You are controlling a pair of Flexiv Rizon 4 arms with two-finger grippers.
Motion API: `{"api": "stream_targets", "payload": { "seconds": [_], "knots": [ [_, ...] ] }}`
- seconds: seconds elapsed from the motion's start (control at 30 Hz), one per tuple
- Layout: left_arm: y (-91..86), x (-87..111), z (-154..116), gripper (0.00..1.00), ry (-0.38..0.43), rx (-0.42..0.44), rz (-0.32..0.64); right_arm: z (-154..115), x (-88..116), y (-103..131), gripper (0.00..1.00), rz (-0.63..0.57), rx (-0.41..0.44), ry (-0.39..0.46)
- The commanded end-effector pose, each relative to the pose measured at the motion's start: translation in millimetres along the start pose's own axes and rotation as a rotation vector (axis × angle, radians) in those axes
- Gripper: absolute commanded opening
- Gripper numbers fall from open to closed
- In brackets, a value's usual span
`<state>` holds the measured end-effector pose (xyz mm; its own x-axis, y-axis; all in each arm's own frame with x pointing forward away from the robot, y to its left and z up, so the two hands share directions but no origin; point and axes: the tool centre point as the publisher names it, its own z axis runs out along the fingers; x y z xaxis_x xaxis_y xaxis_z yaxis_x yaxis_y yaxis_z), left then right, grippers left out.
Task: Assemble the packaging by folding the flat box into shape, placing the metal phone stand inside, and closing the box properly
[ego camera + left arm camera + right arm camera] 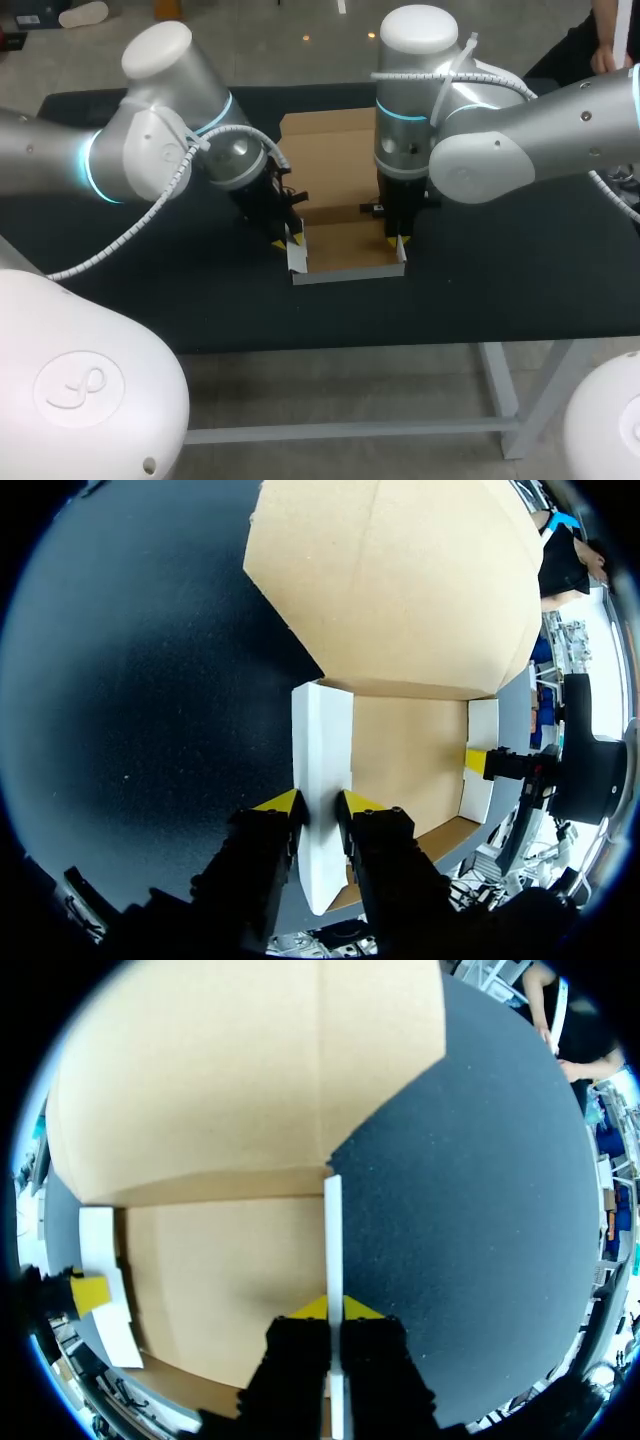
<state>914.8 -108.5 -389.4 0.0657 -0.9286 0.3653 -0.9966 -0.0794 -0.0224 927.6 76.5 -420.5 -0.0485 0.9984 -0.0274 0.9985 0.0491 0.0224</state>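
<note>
A flat cardboard box (345,250), brown inside and white outside, lies in the middle of the black table. Its wide lid flap (330,150) stands raised behind the tray. My left gripper (288,245) stands at the tray's left side. In the left wrist view this gripper (320,805) is shut on the raised white left wall (322,740). My right gripper (397,243) stands at the right side, and in its own view (334,1308) it is shut on the thin upright right wall (333,1230). No metal phone stand is in view.
The black table top (520,280) stretches away to both sides of the box. Its front edge (400,345) runs a little way in front of the tray. Both arms lean in over the box from the sides.
</note>
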Motion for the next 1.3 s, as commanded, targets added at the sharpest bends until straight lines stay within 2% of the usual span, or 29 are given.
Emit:
{"api": "stream_targets", "payload": {
  "seconds": [0.03,0.33,0.53,0.77,0.93,1.3],
  "knots": [
    [1.2,4.2,4.4,0.27,-0.107,-0.001,-0.002,0.0,1.5,0.4,0.0,-0.001,0.005,-0.002],
    [2.5,4.4,5.7,0.26,-0.159,0.003,0.0,0.0,1.5,0.4,0.0,-0.001,0.005,-0.002],
    [3.3,3.3,8.5,0.26,-0.227,0.004,-0.005,0.0,1.5,0.4,0.0,-0.001,0.005,-0.002],
    [5.1,-0.7,10.3,0.24,-0.249,0.015,0.002,0.0,1.5,0.4,0.0,-0.001,0.005,-0.002],
    [5.6,-1.7,10.4,0.18,-0.25,0.029,0.014,0.0,1.5,0.4,0.0,-0.001,0.005,-0.002],
    [4.5,-7.3,15.1,0.17,-0.277,0.008,0.03,0.0,1.5,0.4,0.0,-0.001,0.005,-0.002]
  ]
}}
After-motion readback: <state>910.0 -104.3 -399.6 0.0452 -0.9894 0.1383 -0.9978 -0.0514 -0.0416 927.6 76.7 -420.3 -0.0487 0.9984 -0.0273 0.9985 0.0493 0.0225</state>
